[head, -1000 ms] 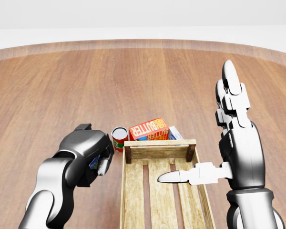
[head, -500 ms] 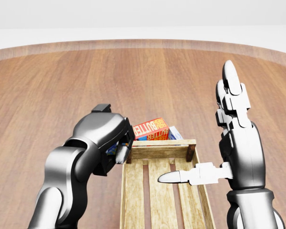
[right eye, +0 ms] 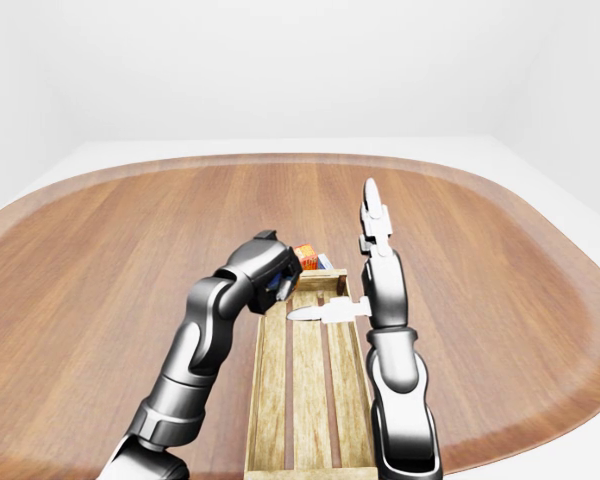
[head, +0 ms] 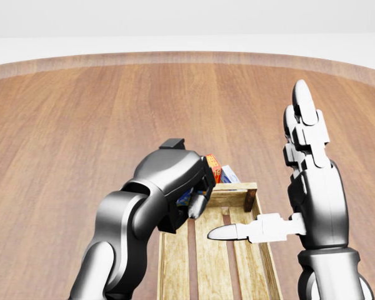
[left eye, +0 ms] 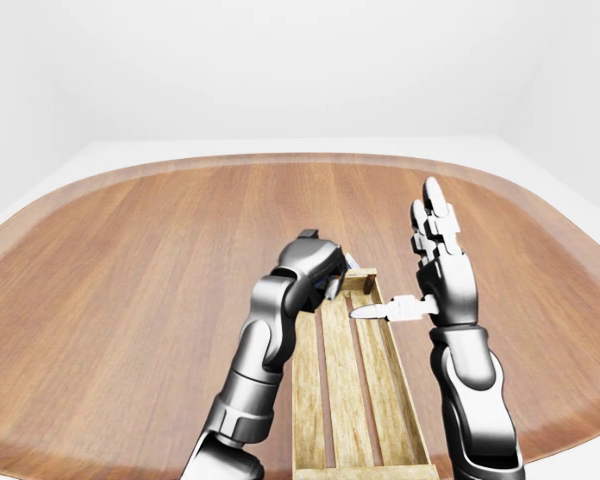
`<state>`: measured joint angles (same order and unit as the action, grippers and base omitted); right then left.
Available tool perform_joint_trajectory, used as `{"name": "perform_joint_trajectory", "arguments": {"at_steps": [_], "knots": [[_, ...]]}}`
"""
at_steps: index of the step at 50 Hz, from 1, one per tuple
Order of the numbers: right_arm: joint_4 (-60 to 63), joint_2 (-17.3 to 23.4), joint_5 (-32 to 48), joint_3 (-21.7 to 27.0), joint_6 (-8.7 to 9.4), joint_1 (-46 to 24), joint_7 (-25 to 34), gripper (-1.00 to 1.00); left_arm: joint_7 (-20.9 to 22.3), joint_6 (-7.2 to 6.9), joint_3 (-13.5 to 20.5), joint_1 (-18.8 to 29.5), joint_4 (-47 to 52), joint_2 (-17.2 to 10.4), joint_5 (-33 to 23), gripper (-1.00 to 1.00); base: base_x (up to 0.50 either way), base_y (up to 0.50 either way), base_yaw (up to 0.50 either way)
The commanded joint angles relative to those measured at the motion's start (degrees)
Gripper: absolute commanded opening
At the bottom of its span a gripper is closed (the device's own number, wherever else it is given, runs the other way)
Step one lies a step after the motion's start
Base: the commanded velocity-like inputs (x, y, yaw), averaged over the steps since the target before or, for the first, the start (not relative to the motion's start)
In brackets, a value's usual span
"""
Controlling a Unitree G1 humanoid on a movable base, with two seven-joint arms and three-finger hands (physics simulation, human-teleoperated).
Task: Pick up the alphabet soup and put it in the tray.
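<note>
Now: carry step, judged | left hand [head: 190,190] over the tray [head: 175,262] far end, fingers curled, alphabet soup inside; blue of the can in view between the fingers | right hand [head: 306,162] splayed, empty | next: lower, release inside tray on counter [head: 81,125].

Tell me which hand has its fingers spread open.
The right hand: it stands upright beside the tray, fingers pointing up and thumb stretched out over the slats. The left hand is curled, knuckles up, at the tray's far left corner.
</note>
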<state>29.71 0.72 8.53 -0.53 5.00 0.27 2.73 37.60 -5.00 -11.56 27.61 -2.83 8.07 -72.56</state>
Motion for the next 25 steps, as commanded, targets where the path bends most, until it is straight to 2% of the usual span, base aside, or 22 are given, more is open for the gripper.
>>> {"name": "perform_joint_trajectory", "arguments": {"at_steps": [1, 25], "knots": [[0.09, -0.03, 0.00, -0.08, 0.00, 0.15, -0.14, 1.00, -1.76, 0.00, -1.44, 0.69, -1.69, 2.18, 2.26, -1.00, 0.00, 0.00, 0.00], [0.69, -0.02, -0.11, 0.05, 0.00, 0.30, -0.15, 1.00, -6.02, 0.00, -3.66, 0.90, -9.39, 5.23, 3.48, -1.00, 0.00, 0.00, 0.00]]}}
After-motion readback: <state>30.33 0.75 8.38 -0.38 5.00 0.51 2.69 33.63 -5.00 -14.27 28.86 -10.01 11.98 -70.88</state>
